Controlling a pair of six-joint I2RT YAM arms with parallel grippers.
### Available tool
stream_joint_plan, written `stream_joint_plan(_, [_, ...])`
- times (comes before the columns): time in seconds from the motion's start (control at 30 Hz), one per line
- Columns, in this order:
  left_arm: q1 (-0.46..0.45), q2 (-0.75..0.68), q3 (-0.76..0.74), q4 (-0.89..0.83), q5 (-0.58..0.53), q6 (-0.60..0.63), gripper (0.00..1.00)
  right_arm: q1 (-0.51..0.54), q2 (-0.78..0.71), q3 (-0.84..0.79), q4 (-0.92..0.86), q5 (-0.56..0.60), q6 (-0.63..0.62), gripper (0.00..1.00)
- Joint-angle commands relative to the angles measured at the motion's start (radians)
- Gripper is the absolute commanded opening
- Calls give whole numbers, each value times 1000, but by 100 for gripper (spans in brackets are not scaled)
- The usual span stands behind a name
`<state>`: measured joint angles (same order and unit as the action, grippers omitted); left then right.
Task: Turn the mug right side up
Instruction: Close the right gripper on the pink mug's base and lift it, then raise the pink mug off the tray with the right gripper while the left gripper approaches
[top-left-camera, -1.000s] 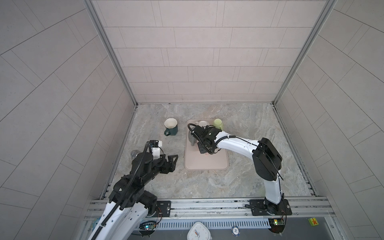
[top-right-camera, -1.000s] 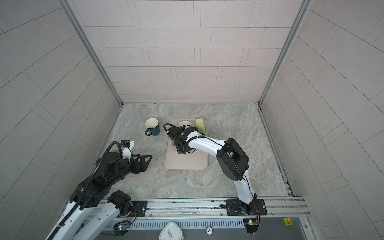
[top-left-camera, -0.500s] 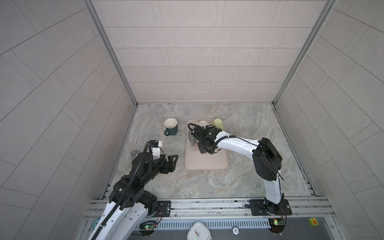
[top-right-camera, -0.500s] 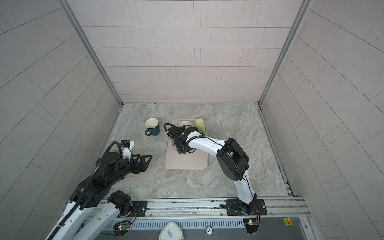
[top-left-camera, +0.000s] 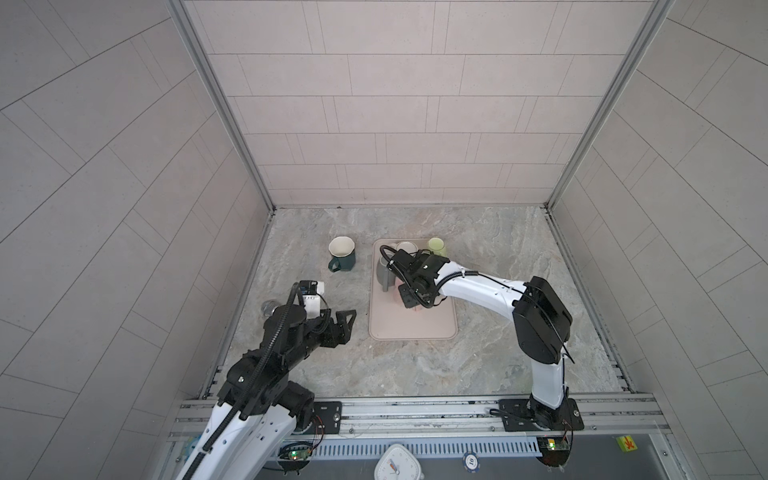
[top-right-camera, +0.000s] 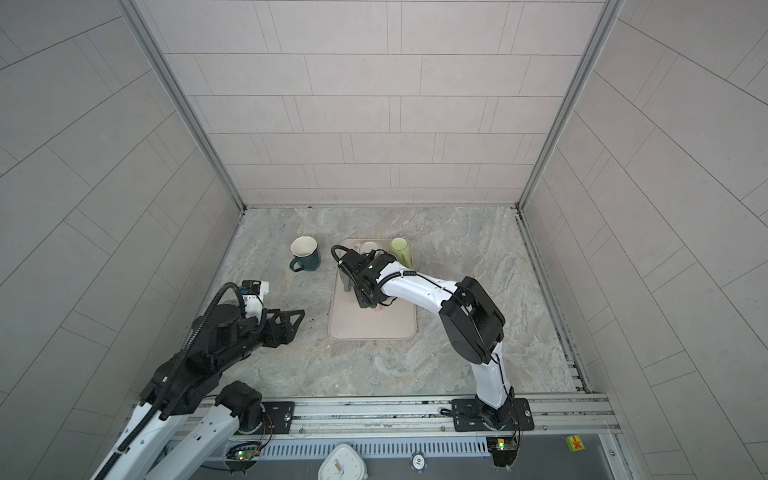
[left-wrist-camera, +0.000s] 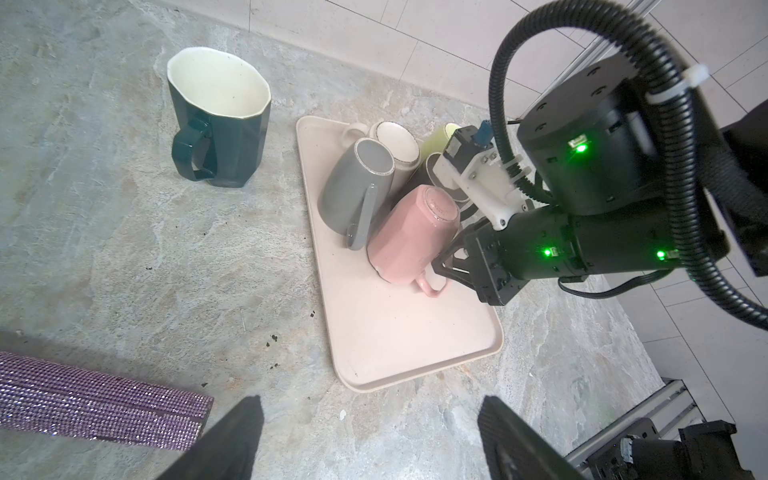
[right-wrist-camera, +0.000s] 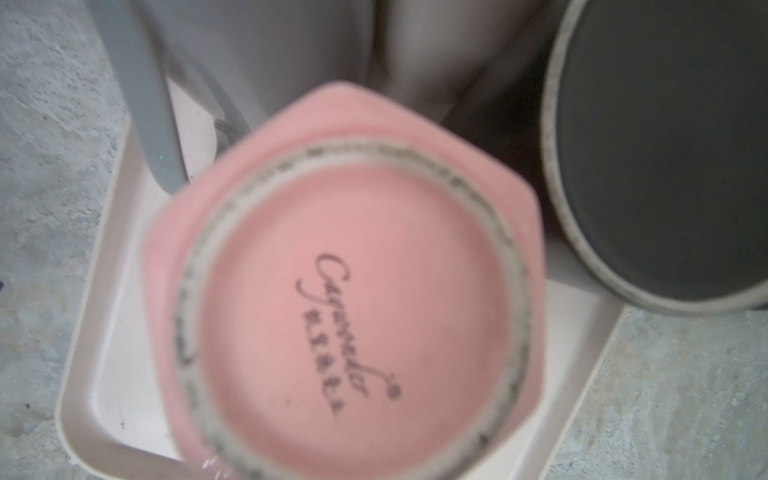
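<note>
Grey stone desk (top-left-camera: 498, 257) down below, holding it all. Right arm (top-left-camera: 478, 286) stretched from the front rail across to the tray (top-left-camera: 411, 324), bent low to reach the mugs. Left arm (top-left-camera: 286, 332) off to its own side, well apart from the tray, probably to keep out of the way. Left jaws spread wide, holding nothing. Pale pink tray flat on the desk, keeping a bunch of upside-down mugs packed at its far end. Green mug (left-wrist-camera: 220, 137) off the tray, on the bare desk, already mouth up. Grey mug (left-wrist-camera: 353, 187) on the tray, bottom up, right beside the pink mug (left-wrist-camera: 411, 237). Pink mug near the tray's middle, closest of the bunch to the bare end, bottom up, mouth down on the tray and looking a bit tipped. Flat sides, like a nut, with a pale ring and dark curly writing on the bottom in the right wrist view. Right jaws pressed together at the small pink handle (left-wrist-camera: 430, 286), seemingly pinching it: likely the best spot for lifting and flipping. Not yet turned.
</note>
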<state>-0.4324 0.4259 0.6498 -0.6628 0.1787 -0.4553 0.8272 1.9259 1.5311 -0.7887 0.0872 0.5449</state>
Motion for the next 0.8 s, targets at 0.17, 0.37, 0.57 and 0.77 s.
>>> stream_joint_plan(0.17, [0,2,-10,14,3,1,87,-5,-149,-62,68,-33,-28,0])
stream_joint_plan(0.37, [-1,2,-10,15,4,0,87,-10,-196,-99,106,-81,-21,0])
stream_joint_plan(0.57, [0,16,-18,29,21,-11,87,-18,-259,-132,126,-100,-17,0])
stream_joint_plan(0.77, [0,36,-52,89,87,-69,87,-39,-333,-170,149,-134,-2,0])
